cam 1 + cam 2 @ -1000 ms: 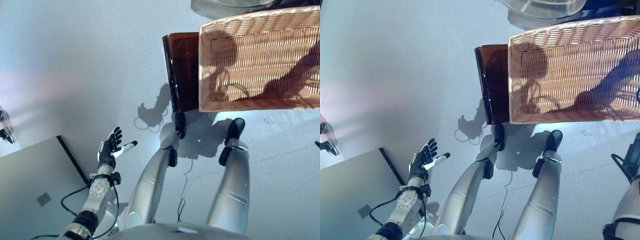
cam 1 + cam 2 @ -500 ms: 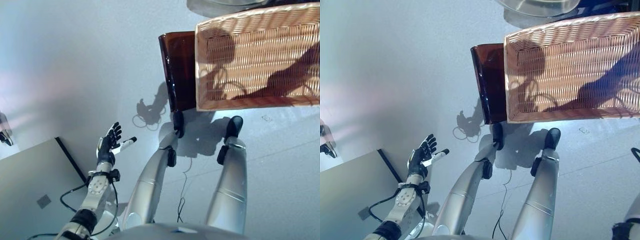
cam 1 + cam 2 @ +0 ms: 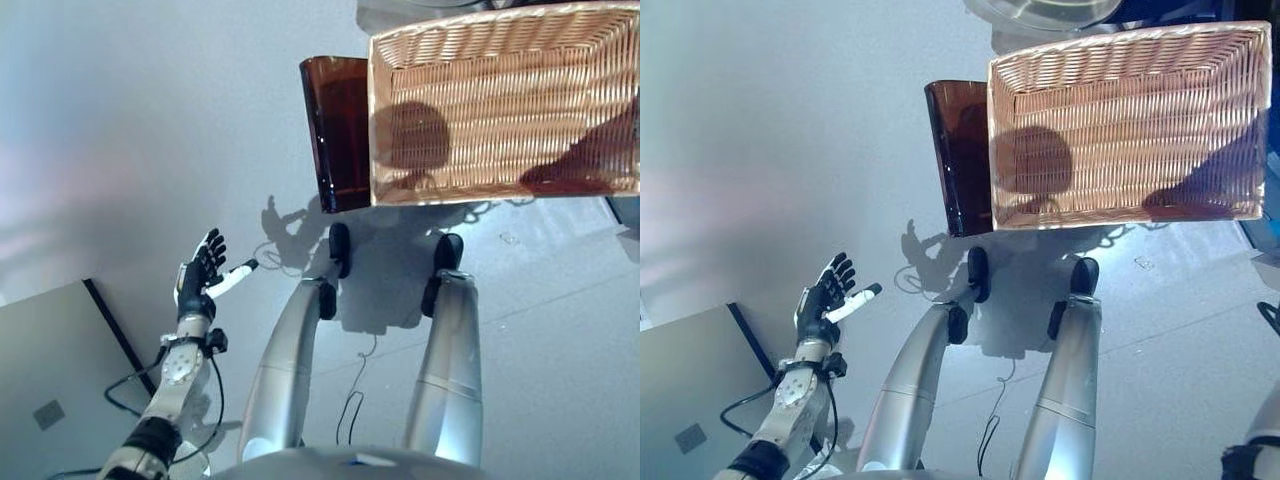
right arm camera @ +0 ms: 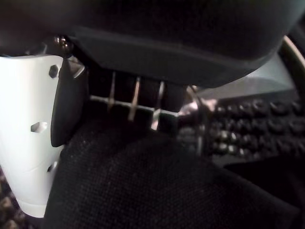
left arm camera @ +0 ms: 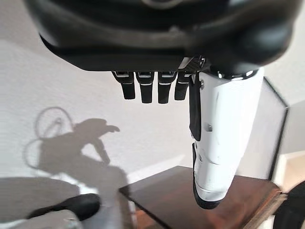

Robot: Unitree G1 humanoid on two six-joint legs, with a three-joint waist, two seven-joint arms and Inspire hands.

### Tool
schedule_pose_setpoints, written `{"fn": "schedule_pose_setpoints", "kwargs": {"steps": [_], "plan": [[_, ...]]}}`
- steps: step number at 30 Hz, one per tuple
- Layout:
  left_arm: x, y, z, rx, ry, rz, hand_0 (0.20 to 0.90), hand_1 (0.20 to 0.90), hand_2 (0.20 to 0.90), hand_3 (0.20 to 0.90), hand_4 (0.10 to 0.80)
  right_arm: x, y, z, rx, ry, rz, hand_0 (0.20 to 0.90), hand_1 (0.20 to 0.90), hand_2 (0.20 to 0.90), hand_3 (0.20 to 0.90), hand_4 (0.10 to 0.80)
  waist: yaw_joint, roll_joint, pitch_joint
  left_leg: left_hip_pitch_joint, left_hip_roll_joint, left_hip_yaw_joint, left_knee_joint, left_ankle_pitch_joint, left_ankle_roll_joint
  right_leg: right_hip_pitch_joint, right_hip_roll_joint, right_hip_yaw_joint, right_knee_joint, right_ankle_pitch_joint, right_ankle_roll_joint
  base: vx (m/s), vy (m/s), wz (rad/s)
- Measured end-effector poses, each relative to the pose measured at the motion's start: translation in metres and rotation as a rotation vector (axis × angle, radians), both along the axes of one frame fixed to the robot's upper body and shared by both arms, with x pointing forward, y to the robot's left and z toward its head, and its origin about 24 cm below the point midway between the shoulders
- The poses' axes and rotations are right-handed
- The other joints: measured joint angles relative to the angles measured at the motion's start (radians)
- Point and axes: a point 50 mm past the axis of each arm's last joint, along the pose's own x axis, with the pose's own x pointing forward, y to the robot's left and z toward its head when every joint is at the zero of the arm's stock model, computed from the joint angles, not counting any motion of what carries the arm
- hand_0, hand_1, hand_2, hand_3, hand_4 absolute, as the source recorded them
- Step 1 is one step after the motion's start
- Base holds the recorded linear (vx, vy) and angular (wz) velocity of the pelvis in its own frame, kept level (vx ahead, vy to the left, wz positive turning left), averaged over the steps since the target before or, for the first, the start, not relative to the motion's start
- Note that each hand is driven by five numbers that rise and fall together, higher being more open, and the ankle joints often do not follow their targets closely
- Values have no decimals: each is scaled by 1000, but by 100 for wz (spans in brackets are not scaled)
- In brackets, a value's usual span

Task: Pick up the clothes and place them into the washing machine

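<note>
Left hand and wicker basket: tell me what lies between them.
In the left eye view, bare grey floor separates the open left hand from the wicker basket; only the brown stand under the basket's edge intervenes.

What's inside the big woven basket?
The wicker basket looks empty: only shadows lie on its woven bottom. No clothes show there. It rests partly over a brown stand, so whatever is beneath stays hidden.

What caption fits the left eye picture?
Left hand open above the floor; empty wicker basket ahead.

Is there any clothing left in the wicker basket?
No, the wicker basket shows only bare weave and shadows inside in the right eye view.
</note>
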Motion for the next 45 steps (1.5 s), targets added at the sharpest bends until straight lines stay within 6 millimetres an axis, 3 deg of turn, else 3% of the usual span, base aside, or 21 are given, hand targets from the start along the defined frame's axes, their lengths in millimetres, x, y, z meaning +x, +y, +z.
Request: {"fn": "schedule_pose_setpoints", "kwargs": {"steps": [3,8,14,18,24,28,31,38,45], "plan": [[-1,0,0,-4,-2,1,900,900,900,900,800,3,1,0,-35,78,-21,200,200,200,200,300,2,-2,1,-8,14,-2,13,-10,-6,-2,19,5,-6,1,-2,-31,-74,-15],[2,-2,5,-11,-27,-5,900,900,900,900,800,3,1,-1,-33,94,-25,200,200,200,200,300,-9,-2,0,-3,13,-4,-10,-4,-8,-3,18,4,-15,4,-1,8,2,2],[1,1,3,-10,-15,6,900,900,900,900,800,3,1,-2,13,38,6,200,200,200,200,300,5,-4,-1,53,8,5,-191,88,-16,0,11,0,-102,49,-14,52,50,3],[0,2,1,-25,-5,18,900,900,900,900,800,22,12,-13,78,-5,106,200,200,200,200,300,2,-5,-1,113,14,-1,-312,141,-22,35,27,-8,-180,87,-18,45,57,-17],[2,5,2,-41,-25,43,900,900,900,900,800,69,49,-70,113,65,277,200,200,200,200,300,-6,-7,-4,255,19,-7,-377,137,-18,182,37,-30,-277,113,-6,-16,56,-25],[4,8,2,-56,-28,77,900,900,900,900,800,83,68,-95,121,84,364,200,200,200,200,300,-3,-10,-3,305,25,-6,-408,147,-10,240,43,-37,-328,139,-3,32,21,-16],[4,8,-6,-64,8,96,900,900,900,900,800,90,76,-137,206,134,406,200,200,200,200,300,-3,-14,-2,378,29,-11,-441,152,-9,323,46,-51,-371,147,1,50,16,-9],[-4,11,-24,-67,97,142,900,900,900,900,800,89,103,-231,357,272,496,200,200,200,200,300,-24,-51,1,561,34,-27,-500,152,-2,528,50,-81,-459,155,12,82,-16,-7],[-23,17,-54,-34,275,191,900,900,900,900,800,65,145,-312,471,348,639,200,200,200,200,300,-35,-99,-5,742,54,-27,-562,146,-8,731,66,-104,-571,173,20,110,-9,-11]]}}
